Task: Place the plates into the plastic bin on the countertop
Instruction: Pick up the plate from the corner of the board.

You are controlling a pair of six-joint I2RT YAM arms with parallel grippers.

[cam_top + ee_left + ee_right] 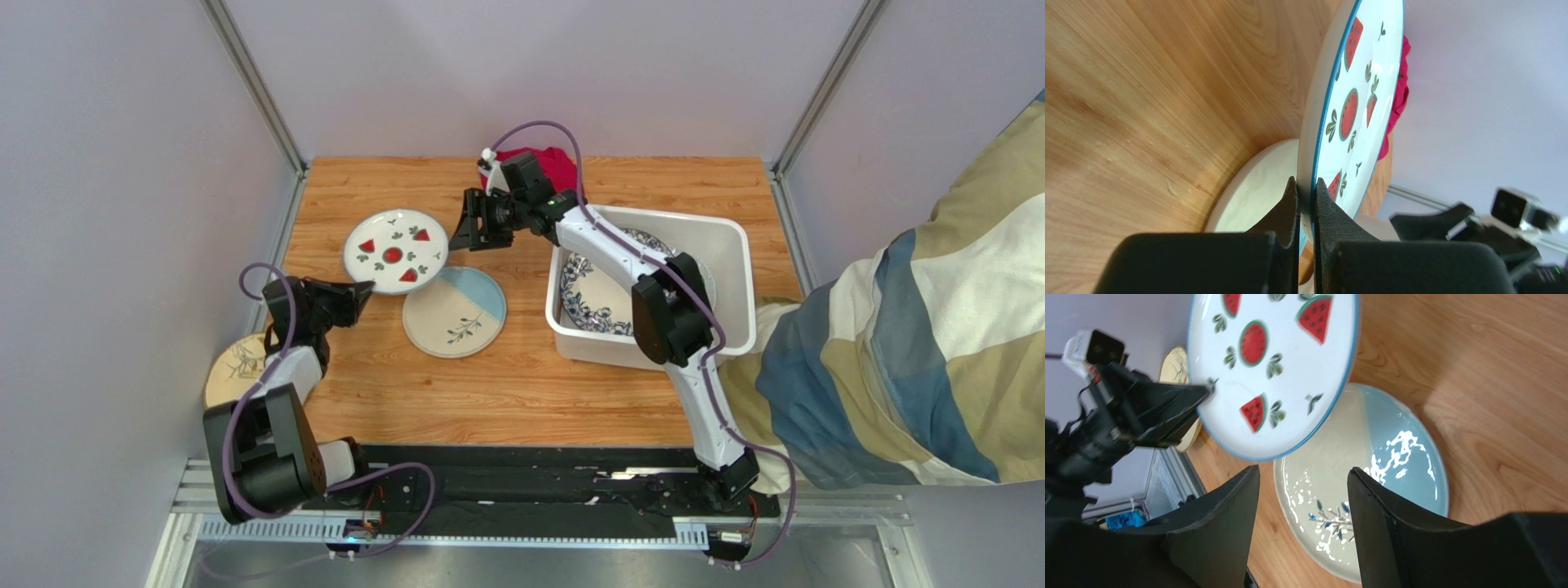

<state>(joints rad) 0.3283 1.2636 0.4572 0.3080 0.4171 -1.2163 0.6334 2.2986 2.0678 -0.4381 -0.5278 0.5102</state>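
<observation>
**A:** Black fingers of the left gripper (1307, 202) are clamped tight on the near rim of the white round ceramic plate with red fruit print and blue edge (1352, 110); it hangs tilted, clear of the light-brown wood-grain countertop (491, 392), partly over the cream-and-blue round plate with a leaf sprig (1376, 478).

**B:** And the right gripper (1303, 478)?

**A:** Jaws parted about halfway, nothing between them; it hovers just beside the plate's opposite edge. Looks like a handover to me; the right should slide over the free rim across from the left's pinch and bite well past the lip; only then should the left let go, or the plate may drop on the one below.

**B:** What's in the white rectangular plastic bin (724, 245)?

**A:** One blue floral plate (595, 300) lies inside; the right arm (669, 321) hides the rest, so I cannot tell whether more are there.
</observation>
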